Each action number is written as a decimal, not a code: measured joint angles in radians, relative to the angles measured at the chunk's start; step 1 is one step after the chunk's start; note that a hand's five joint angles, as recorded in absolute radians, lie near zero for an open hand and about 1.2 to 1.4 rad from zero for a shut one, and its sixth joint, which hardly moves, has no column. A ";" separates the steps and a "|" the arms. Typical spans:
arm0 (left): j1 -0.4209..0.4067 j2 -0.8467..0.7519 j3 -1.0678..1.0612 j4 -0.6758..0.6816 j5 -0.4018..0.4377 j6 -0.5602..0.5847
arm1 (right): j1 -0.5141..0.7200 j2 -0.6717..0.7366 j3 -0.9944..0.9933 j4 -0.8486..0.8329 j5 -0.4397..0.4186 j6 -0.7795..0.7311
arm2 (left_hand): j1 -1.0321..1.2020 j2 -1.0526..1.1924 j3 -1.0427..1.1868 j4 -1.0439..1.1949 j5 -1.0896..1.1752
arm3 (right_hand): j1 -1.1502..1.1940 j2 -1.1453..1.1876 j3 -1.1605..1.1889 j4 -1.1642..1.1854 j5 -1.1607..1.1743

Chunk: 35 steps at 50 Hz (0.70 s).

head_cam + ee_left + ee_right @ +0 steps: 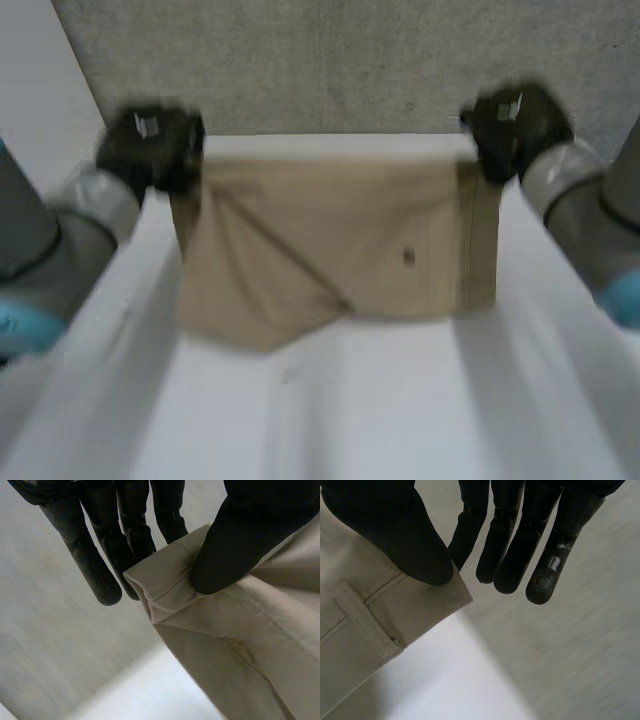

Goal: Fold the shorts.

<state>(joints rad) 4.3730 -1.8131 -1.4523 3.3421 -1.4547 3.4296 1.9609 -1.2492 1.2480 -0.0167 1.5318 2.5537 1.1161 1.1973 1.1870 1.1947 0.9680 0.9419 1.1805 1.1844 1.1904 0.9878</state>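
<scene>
Beige shorts (340, 250) hang spread between my two hands above the far part of the white table (380, 410). My left hand (152, 146) pinches the shorts' upper left corner; in the left wrist view its thumb (235, 545) presses the folded hem (165, 585) against the fingers (100, 575). My right hand (512, 127) pinches the upper right corner at the waistband. In the right wrist view the thumb (405, 540) clamps the waistband (420, 600), near a belt loop (365, 620), against the fingers (510, 555). The shorts' lower edge hangs free above the table.
A grey speckled wall (340, 60) rises behind the table's far edge. Both forearms (70, 230) flank the cloth at either side. The near part of the table lies in front of the shorts.
</scene>
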 measured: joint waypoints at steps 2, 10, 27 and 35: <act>-0.011 -0.008 0.104 0.038 -0.031 0.005 | 0.006 -0.001 -0.060 -0.062 0.008 0.011 | 0.000 0.000 0.000 0.000 0.000 | 0.002 0.000 0.000 0.000 0.000; -0.054 0.034 0.355 0.144 -0.140 0.006 | 0.025 -0.056 -0.248 -0.252 0.043 0.059 | 0.000 0.000 0.000 0.000 0.000 | 0.048 0.000 0.000 0.000 0.009; -0.078 0.251 -0.315 0.114 -0.129 0.005 | 0.017 -0.074 0.192 -0.139 0.018 0.089 | 0.000 0.003 0.005 0.001 0.000 | 0.032 -0.037 -0.032 -0.037 -0.011; -0.129 0.256 -0.452 0.112 -0.130 0.006 | 0.016 -0.020 0.366 -0.144 0.008 0.176 | 0.000 0.003 0.006 0.004 0.000 | -0.539 -0.725 -0.729 -0.727 -0.700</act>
<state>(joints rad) 4.2439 -1.5576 -1.9048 3.4544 -1.5844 3.4355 1.9770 -1.2695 1.6140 -0.1608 1.5397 2.7292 1.1161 1.2004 1.1928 1.1982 0.9680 0.4028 0.4552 0.4556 0.4637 0.2882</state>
